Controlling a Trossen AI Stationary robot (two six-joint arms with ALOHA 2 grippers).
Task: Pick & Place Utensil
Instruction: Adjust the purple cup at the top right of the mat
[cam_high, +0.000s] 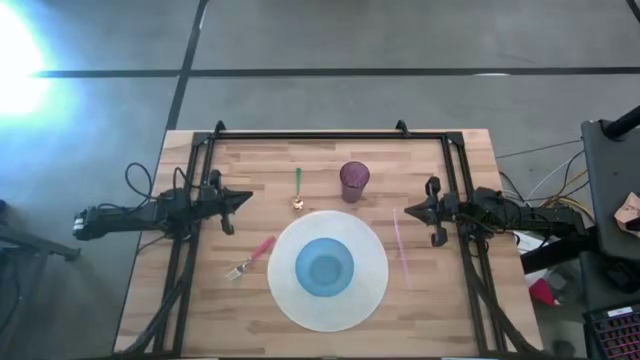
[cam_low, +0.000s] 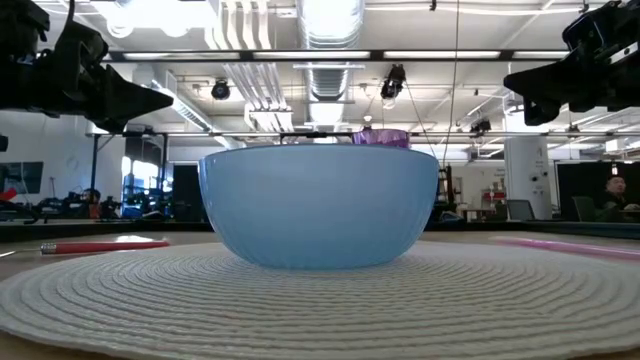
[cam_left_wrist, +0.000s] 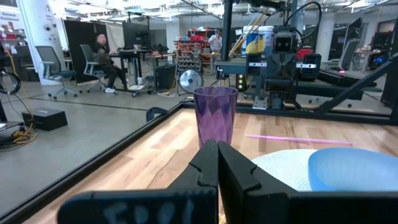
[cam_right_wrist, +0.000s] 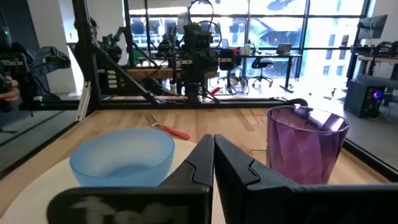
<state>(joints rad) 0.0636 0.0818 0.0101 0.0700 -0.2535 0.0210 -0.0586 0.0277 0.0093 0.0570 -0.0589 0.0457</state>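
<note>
A fork with a red handle (cam_high: 250, 258) lies flat on the wood, left of the white round mat (cam_high: 290, 300). A spoon with a green handle (cam_high: 298, 188) lies beyond the mat, next to an upright purple cup (cam_high: 354, 181). A thin pink stick (cam_high: 401, 240) lies right of the mat. A blue bowl (cam_high: 325, 266) stands on the mat's middle. My left gripper (cam_high: 248, 198) is shut and level above the table's left side, pointing at the cup (cam_left_wrist: 215, 115). My right gripper (cam_high: 406, 211) is shut and level above the right side. Neither touches anything.
Black frame rails (cam_high: 300, 135) run along the table's far edge and down both sides under the arms. Bare wood shows between each gripper and the mat, and along the near edge. People sit at desks in the room beyond (cam_left_wrist: 106, 59).
</note>
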